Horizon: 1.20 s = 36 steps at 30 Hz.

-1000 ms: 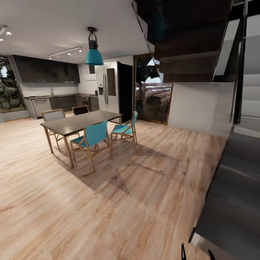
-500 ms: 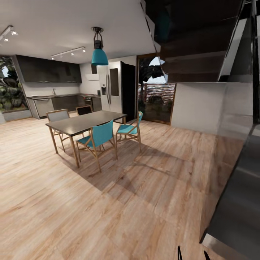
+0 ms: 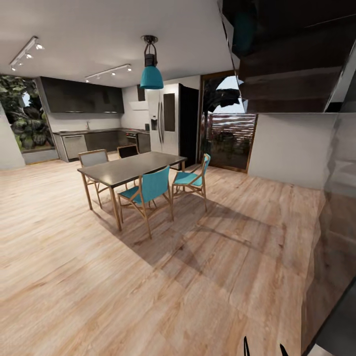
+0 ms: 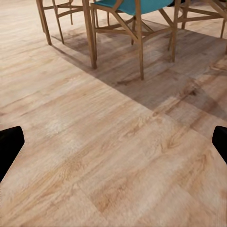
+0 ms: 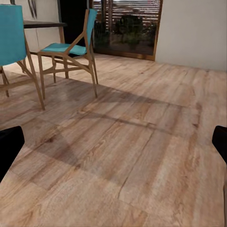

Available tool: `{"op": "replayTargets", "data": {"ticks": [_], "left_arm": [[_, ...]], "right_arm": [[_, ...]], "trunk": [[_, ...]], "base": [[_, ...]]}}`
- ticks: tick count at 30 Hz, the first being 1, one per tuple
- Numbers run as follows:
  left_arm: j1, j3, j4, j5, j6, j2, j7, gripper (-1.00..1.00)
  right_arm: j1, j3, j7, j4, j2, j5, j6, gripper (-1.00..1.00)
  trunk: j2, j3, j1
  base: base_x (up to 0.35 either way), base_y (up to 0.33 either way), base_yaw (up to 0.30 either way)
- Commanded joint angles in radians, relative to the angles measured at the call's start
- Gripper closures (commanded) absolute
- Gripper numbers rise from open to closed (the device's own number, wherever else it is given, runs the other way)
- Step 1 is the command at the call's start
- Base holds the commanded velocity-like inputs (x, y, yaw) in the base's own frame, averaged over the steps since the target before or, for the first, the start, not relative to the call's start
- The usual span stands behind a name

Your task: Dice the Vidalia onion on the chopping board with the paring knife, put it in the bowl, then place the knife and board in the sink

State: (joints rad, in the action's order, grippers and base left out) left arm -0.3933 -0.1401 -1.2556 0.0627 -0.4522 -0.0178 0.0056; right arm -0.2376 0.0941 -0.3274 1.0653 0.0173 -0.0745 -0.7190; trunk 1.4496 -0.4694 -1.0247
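The kitchen lies far off at the back left of the head view, where the dark countertop (image 3: 96,131) runs under dark wall cabinets. At this distance I cannot make out the sink, Vidalia onion, chopping board, paring knife or bowl. Two black fingertips of my right gripper (image 3: 263,349) poke up at the bottom edge, apart and empty. In the left wrist view my left gripper (image 4: 113,144) is open over bare wood floor. My right gripper (image 5: 113,142) is likewise open over the floor in the right wrist view.
A dark dining table (image 3: 131,168) with teal chairs (image 3: 151,190) stands between me and the kitchen, under a teal pendant lamp (image 3: 151,76). A steel fridge (image 3: 165,118) is behind it. A dark glossy structure (image 3: 336,222) is close on my right. Wood floor (image 3: 74,257) stretches ahead.
The head view has swung left: table, fridge and kitchen have shifted rightwards in the picture and the dark structure on the right has slid partly out. Nothing in the room itself moved.
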Motion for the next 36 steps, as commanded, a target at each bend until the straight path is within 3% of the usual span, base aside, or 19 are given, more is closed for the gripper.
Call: {"op": "replayTargets", "data": {"ticks": [1,36], "left_arm": [[0.0,0.001,0.002,0.006,-0.002,-0.001,0.001,-1.0],[0.0,0.002,0.02,0.006,-0.004,0.001,0.001,-1.0]], "right_arm": [[0.0,0.0,-0.009,0.001,0.0,-0.007,0.001,-1.0],[0.0,-0.002,-0.01,0.0,0.0,-0.005,0.002,-1.0]], "trunk": [[0.0,-0.001,0.0],[0.0,-0.001,0.0]], "base": [[0.07,0.039,0.019],[0.004,0.002,0.239]]}}
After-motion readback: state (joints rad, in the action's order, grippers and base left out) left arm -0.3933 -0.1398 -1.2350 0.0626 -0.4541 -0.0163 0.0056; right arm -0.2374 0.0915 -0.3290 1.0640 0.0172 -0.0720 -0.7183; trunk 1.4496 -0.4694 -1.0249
